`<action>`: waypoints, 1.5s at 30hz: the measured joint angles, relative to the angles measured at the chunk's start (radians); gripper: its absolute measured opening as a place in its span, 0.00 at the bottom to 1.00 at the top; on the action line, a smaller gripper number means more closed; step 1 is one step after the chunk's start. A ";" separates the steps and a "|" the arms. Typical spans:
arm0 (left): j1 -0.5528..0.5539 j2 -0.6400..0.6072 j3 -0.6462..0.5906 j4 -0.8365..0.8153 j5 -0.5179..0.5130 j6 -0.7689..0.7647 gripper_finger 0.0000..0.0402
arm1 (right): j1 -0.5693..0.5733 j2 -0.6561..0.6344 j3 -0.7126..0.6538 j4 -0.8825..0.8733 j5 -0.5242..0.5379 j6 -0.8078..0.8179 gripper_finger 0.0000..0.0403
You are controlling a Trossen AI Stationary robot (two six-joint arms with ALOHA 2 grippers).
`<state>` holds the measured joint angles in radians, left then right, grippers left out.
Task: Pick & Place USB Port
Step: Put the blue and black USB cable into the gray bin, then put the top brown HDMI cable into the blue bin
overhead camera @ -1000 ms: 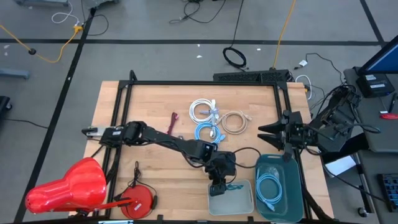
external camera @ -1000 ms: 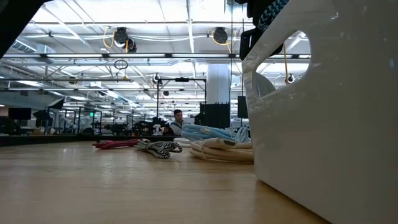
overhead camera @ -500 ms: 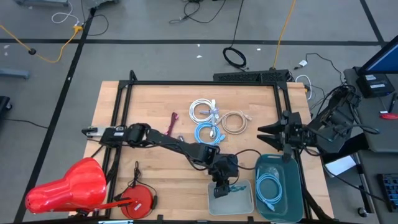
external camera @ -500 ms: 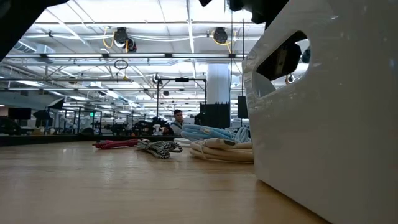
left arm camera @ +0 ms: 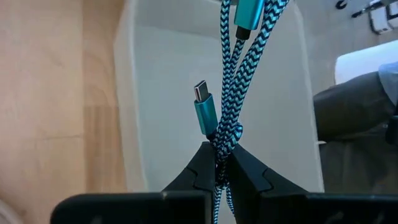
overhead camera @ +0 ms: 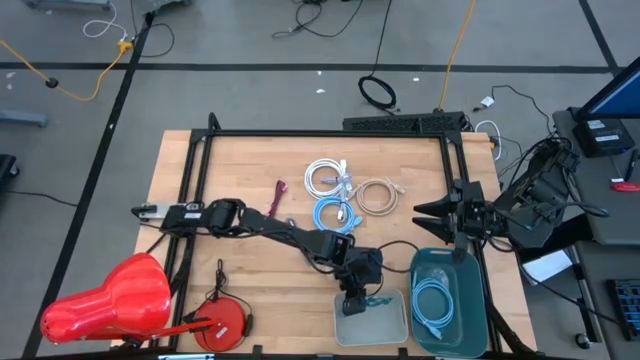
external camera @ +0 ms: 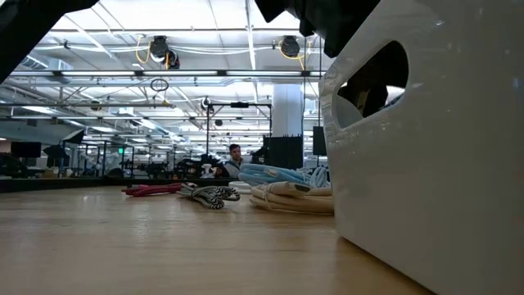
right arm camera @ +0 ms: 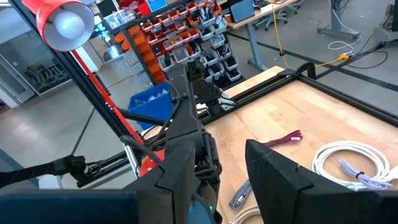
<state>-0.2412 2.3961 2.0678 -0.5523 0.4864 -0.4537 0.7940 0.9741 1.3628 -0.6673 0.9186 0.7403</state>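
The left wrist view showed the left gripper (left arm camera: 219, 163) clenched on the teal braided USB cable (left arm camera: 231, 81), dangling above the white bin (left arm camera: 168, 93). Since before, it had dropped lower. The right gripper (right arm camera: 224, 165), fingers apart, waited at the table's right edge.

The white bin (external camera: 426, 156) is below the braided cable (left arm camera: 239, 68).

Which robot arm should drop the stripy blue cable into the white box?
The left. Its left gripper is shut on the blue braided cable, hanging right over the white bin. The right gripper waits open at the table's right edge, holding nothing.
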 joint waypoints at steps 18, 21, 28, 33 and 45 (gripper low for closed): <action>0.004 0.006 0.000 -0.008 -0.005 0.006 0.20 | 0.000 0.000 0.000 0.003 0.001 0.000 0.33; 0.004 0.006 0.000 -0.013 -0.006 0.003 0.24 | 0.000 0.000 0.000 0.004 0.001 0.000 0.33; 0.004 0.006 0.000 -0.028 -0.015 -0.001 0.25 | 0.000 0.000 0.000 0.004 0.001 0.000 0.33; 0.011 -0.024 -0.001 -0.081 -0.044 0.000 0.25 | 0.000 0.000 0.000 0.004 -0.002 0.000 0.33; 0.027 -0.330 -0.001 -0.146 -0.292 0.025 0.25 | 0.000 0.004 0.000 0.005 -0.002 0.000 0.33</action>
<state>-0.2146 2.0656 2.0670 -0.6978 0.1941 -0.4292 0.7937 0.9781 1.3628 -0.6626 0.9169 0.7406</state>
